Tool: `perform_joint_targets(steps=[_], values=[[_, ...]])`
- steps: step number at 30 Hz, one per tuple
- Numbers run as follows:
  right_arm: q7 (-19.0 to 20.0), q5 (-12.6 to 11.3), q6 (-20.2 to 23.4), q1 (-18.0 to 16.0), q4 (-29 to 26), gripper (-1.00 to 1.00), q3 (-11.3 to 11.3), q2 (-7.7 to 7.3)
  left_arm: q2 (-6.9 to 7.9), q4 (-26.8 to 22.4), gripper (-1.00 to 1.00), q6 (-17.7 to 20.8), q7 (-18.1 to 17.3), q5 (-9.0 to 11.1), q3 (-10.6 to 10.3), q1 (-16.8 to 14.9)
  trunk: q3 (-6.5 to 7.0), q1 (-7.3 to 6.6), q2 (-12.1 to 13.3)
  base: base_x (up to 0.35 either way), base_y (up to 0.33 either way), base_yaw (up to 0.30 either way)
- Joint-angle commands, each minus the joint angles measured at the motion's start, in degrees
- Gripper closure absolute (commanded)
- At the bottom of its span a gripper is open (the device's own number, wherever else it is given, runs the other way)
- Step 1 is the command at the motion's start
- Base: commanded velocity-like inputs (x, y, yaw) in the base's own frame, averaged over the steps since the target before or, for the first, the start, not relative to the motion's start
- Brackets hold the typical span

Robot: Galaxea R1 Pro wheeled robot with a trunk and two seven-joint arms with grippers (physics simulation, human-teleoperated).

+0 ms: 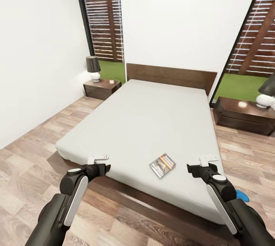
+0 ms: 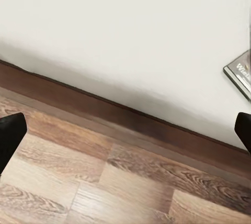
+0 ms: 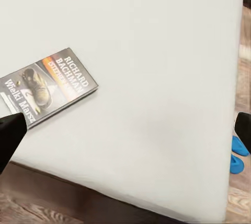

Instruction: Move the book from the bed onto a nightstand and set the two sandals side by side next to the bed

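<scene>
My left gripper (image 1: 98, 158) and right gripper (image 1: 208, 159) hover at the foot of the bed (image 1: 133, 123), jaws spread wide, holding nothing. The book (image 1: 162, 165) lies flat between them. Blue sandals (image 3: 238, 153) rest floor-side, right. Beyond, a nightstand (image 1: 102, 87).

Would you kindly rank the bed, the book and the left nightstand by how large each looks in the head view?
1. The bed, by far the largest.
2. The left nightstand.
3. The book, smallest, though it lies nearer the camera.
</scene>
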Motion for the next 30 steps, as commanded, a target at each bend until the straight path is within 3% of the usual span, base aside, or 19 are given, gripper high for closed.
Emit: perform_joint_targets(steps=[1,14,30], values=[[-0.6,-0.6,0.2,-0.1,-0.1,-1.00,0.2,-0.07,0.01,-0.1,-1.00,0.2,0.6,0.6,0.0,0.0,-0.06,0.01,0.0,0.000,0.215,-0.284],[-0.6,-0.5,0.2,-0.1,-0.1,-1.00,0.2,-0.05,-0.02,-0.1,-1.00,0.3,0.6,0.5,0.0,0.0,-0.06,0.01,0.0,0.006,0.067,-0.284],[-0.6,-0.6,0.3,-0.1,-0.1,-1.00,0.2,-0.01,0.01,-0.1,-1.00,0.3,0.6,0.6,0.2,0.0,-0.65,0.01,0.0,0.088,0.243,-0.262]])
